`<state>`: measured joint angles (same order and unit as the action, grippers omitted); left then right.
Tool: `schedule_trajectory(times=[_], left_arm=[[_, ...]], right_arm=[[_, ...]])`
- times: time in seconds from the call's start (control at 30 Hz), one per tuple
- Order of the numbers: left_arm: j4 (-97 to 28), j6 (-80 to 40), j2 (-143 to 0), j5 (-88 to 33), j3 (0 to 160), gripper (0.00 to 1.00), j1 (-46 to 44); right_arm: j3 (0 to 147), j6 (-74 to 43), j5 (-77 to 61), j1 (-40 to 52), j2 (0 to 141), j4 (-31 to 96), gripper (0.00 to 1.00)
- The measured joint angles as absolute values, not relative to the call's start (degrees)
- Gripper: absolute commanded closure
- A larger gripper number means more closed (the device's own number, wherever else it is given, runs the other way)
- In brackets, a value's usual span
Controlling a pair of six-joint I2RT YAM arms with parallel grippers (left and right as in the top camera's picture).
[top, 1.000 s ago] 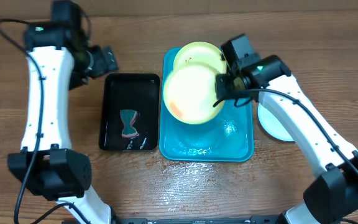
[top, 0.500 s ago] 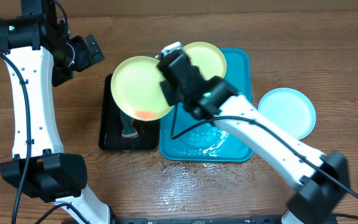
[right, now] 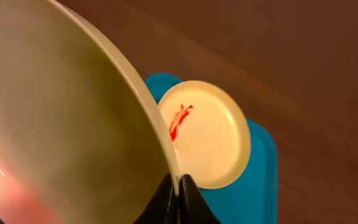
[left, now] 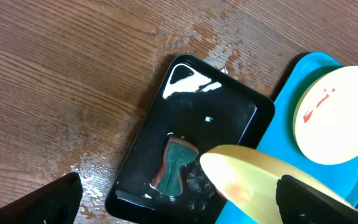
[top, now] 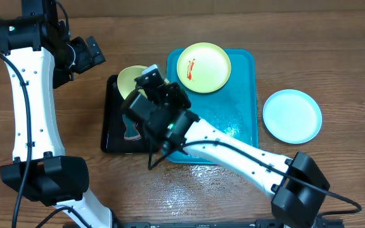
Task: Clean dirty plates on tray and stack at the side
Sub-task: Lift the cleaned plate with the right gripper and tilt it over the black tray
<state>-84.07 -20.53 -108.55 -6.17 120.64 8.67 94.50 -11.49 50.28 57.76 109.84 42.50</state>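
- Right claw is clamped on the rim of the held plate, which is steeply tilted above the black tray, left of the turquoise tray.
- Risk: the grip is a thin edge pinch, so the tilt or any wetness could let the plate slip onto the sponge.
- Left claw hangs wide open and empty at far left. Reaching in could make it clash with the right arm.
- Smeared plate lies at the turquoise tray's far end. The reddish patch low on the held plate is probably sauce.

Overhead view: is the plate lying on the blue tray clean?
No, the plate on the blue tray carries a red sauce streak left of its centre.
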Motion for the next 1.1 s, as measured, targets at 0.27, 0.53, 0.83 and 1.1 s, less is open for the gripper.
schedule_trajectory(times=[0.27,0.53,0.83,1.1], left_arm=[[-84.1,-20.5,-108.6,-6.2,120.6,0.0,8.7],[-84.1,-20.5,-108.6,-6.2,120.6,0.0,8.7],[-84.1,-20.5,-108.6,-6.2,120.6,0.0,8.7],[-84.1,-20.5,-108.6,-6.2,120.6,0.0,8.7]], right_arm=[[94.5,-9.0,62.5,62.4,109.8,42.4,0.96],[94.5,-5.5,68.9,66.0,109.6,41.6,0.96],[94.5,-4.1,70.0,66.8,109.6,41.6,0.96],[94.5,-4.0,70.1,66.8,109.6,41.6,0.96]])
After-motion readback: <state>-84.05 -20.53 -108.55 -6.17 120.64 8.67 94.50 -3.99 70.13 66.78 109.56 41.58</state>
